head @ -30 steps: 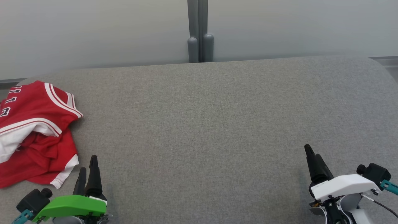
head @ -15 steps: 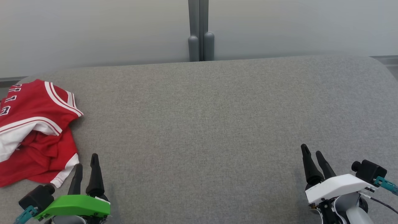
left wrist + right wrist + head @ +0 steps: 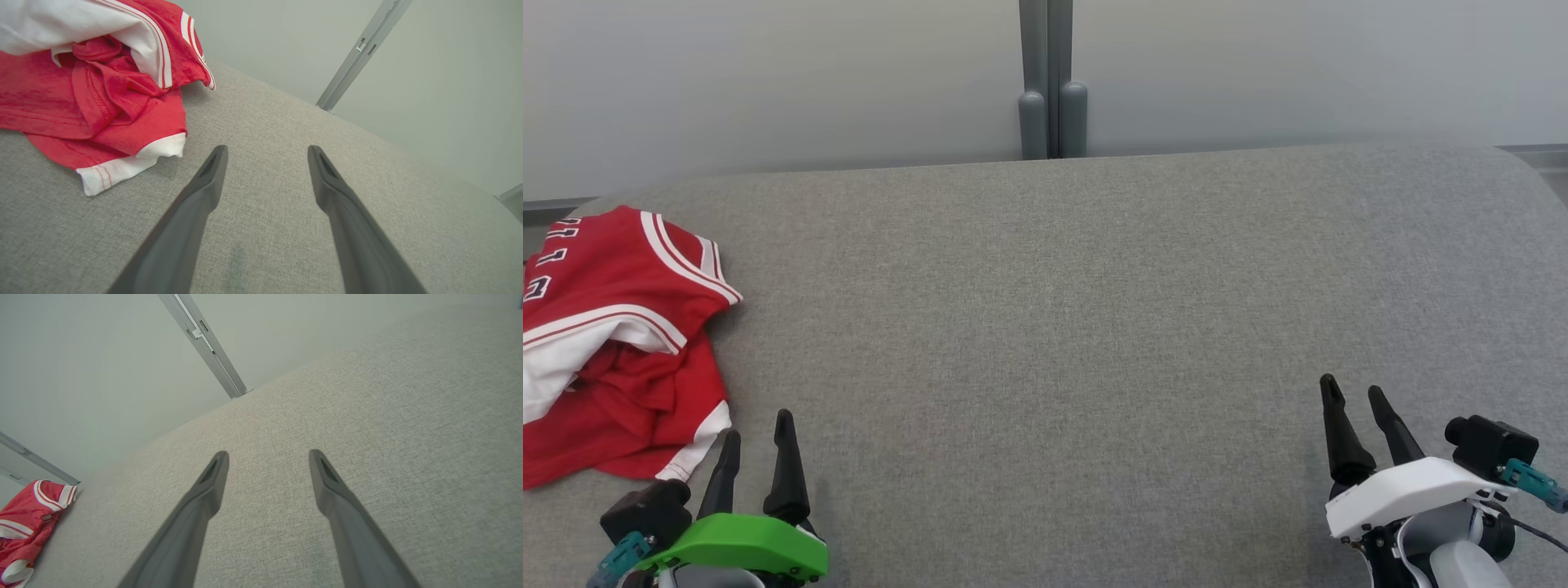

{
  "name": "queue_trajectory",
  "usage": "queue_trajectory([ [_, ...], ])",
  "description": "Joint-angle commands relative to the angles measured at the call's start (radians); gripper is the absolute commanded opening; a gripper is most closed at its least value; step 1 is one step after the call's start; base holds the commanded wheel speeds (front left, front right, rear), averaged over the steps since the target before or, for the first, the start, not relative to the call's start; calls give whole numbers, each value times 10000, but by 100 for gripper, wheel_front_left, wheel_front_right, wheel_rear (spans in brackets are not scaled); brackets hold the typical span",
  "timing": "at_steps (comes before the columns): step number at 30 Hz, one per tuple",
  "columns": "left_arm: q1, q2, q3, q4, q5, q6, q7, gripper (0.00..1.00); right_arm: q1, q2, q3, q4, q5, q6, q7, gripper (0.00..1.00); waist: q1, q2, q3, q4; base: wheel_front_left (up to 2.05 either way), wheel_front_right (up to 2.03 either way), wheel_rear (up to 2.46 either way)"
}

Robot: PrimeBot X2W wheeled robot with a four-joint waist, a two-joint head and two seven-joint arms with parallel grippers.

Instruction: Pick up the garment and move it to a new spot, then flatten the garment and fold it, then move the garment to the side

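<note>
Where the head view begins at its left edge, you will find the jersey [image 3: 613,343], red with white trim. It lies in a crumpled heap at the left end of the grey fabric surface [image 3: 1054,327] and is partly cut off by the frame. Its long axis runs from the far edge toward the near edge, not across. The far part shows striped white banding and some lettering too cropped to read. The near end finishes in a white-banded hem corner [image 3: 698,453] that points toward your left gripper. Front and back cannot be told apart in this state.

Left gripper [image 3: 758,426]: released, fingers spread with nothing between them, just beside the hem corner and apart from it. In the left wrist view, the heap lies up and to the left of the fingers, with that corner as its nearest part. The fingertips do not touch the fabric.

Centre: behind the surface's far edge a grey post [image 3: 1052,82] stands upright against a pale wall [image 3: 768,82].

Right gripper [image 3: 1352,388]: likewise released, fingers apart and holding nothing, pointing toward the far edge, well apart from the jersey. The right wrist view agrees, with the fingers over grey fabric and the jersey small at the lower left.
</note>
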Motion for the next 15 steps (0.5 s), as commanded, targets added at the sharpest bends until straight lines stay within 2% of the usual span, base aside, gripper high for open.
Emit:
queue_trajectory([
  [1,-66,100,-58,-22,399,64,-105,100,-152,-11,-82,-55,-354,4,-128,100,0,0,5,1,0,0,0],
  [15,-172,170,-251,65,1727,139,-420,100,-101,48,-308,-75,-1759,4,-470,100,0,0,26,-65,0,0,0],
])
